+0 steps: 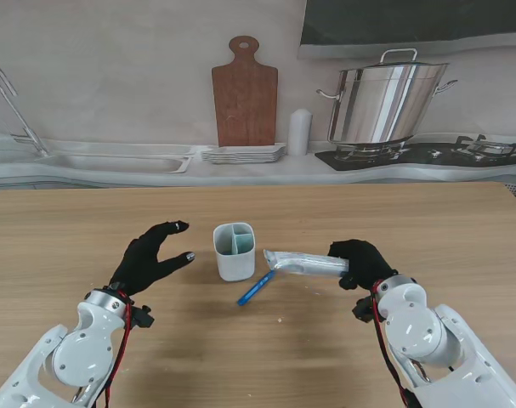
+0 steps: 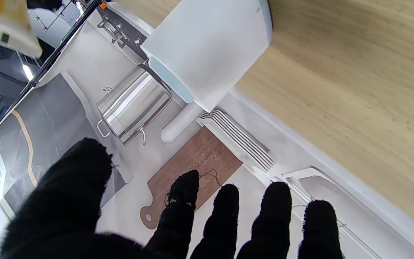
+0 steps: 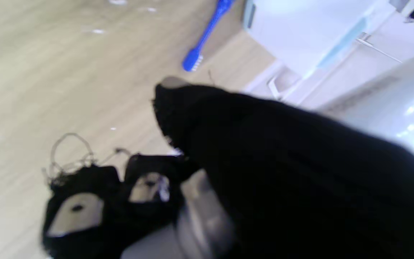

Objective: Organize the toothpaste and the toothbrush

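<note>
Gripping one end of the tube point(image 1: 304, 263) in the right hand point(image 1: 360, 262), fingers closed round it, other end jutting past the fingertips toward the cup point(image 1: 235, 251). Probably light and soft, slick-skinned; best pinched near the stiff shoulder, gently, to avoid squeezing. Lying beyond those fingers, blue brush point(image 1: 254, 289): flat on the table point(image 1: 343, 212), beside the cup's base; rigid, thin, light, best pinched mid-handle. Hovering at the cup's other side, left hand point(image 1: 151, 257): fingers spread, holding nothing, cup just past its fingertips.
</note>
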